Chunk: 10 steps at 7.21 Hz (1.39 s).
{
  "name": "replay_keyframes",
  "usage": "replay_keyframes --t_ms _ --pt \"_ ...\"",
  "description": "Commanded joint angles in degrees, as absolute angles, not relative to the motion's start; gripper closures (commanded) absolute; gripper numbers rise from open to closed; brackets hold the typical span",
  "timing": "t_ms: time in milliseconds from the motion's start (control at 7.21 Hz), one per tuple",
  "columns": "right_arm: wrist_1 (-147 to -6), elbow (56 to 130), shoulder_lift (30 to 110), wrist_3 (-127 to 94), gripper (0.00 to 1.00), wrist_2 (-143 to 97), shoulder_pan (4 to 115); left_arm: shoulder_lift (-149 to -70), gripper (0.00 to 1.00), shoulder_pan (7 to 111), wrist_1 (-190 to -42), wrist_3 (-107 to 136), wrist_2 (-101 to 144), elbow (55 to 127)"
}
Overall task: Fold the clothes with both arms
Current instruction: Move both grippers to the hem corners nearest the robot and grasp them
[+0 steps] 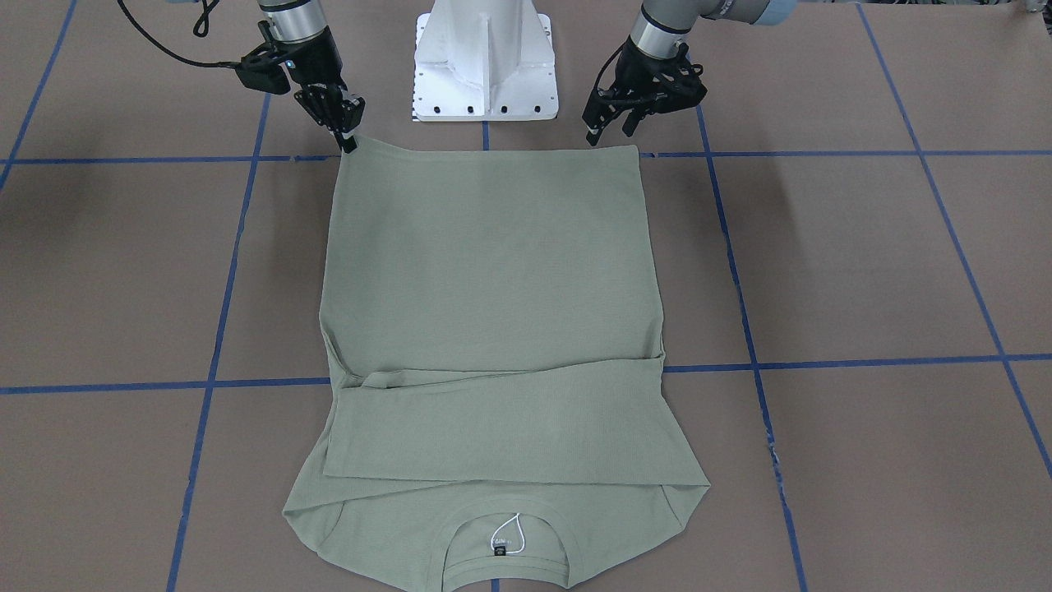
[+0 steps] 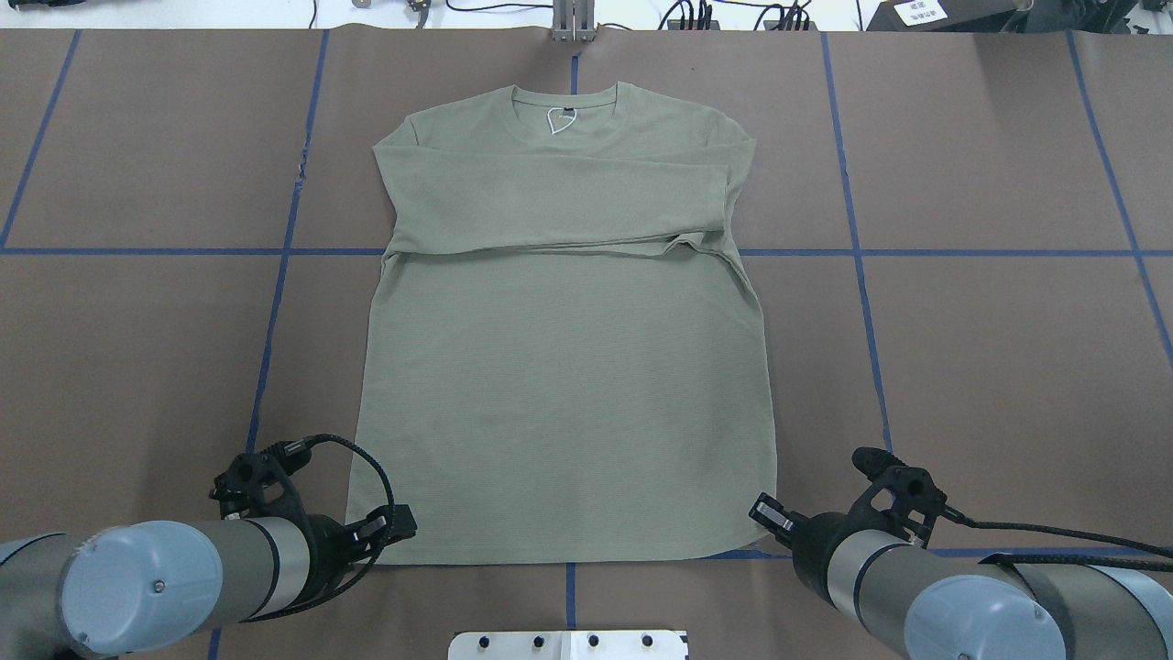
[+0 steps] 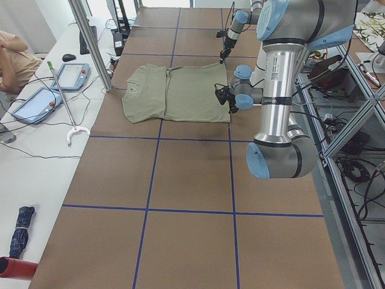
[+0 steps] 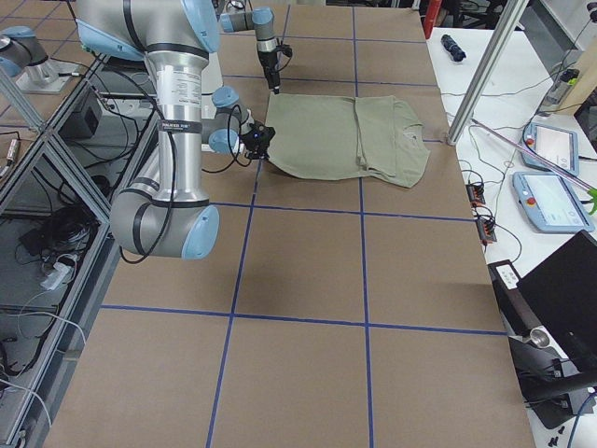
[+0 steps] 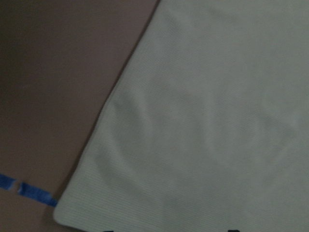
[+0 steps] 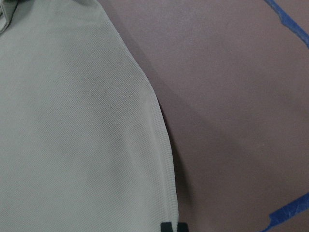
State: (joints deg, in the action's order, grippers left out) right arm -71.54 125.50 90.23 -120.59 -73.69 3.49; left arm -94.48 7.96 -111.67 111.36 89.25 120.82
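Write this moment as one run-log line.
shirt flat, sleeves folded across | right gripper shut on hem corner | left gripper open at other corner

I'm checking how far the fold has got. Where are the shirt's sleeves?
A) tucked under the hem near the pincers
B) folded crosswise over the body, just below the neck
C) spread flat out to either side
B: in the overhead view the sleeves lie across the shirt just below the collar, and none sticks out sideways.
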Motion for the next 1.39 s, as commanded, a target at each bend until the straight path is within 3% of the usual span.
replay_keyframes --t_ms 0,278,555,971,1110,1249 --pt "-71.54 125.59 90.35 -120.67 1.00 -73.57 3.52 -93.52 0.19 6.68 -110.30 111.18 88.95 119.62" --pt "-71.46 125.60 90.44 -120.67 1.00 -73.48 3.52 -93.43 0.22 6.77 -110.13 110.92 88.95 119.36" --pt "-71.54 125.68 90.44 -120.67 1.00 -73.48 3.52 -93.34 0.35 6.77 -109.69 111.09 88.95 119.09" --pt "-71.54 125.68 90.44 -120.76 1.00 -73.39 3.69 -93.34 0.35 6.77 -109.60 111.09 88.95 118.56" --pt "-71.54 125.77 90.44 -120.67 1.00 -73.39 3.69 -93.43 0.41 6.77 -109.51 111.27 88.95 118.56" --pt "-71.54 125.68 90.44 -120.67 1.00 -73.39 3.69 -93.34 0.63 6.77 -109.51 111.36 88.95 118.30"
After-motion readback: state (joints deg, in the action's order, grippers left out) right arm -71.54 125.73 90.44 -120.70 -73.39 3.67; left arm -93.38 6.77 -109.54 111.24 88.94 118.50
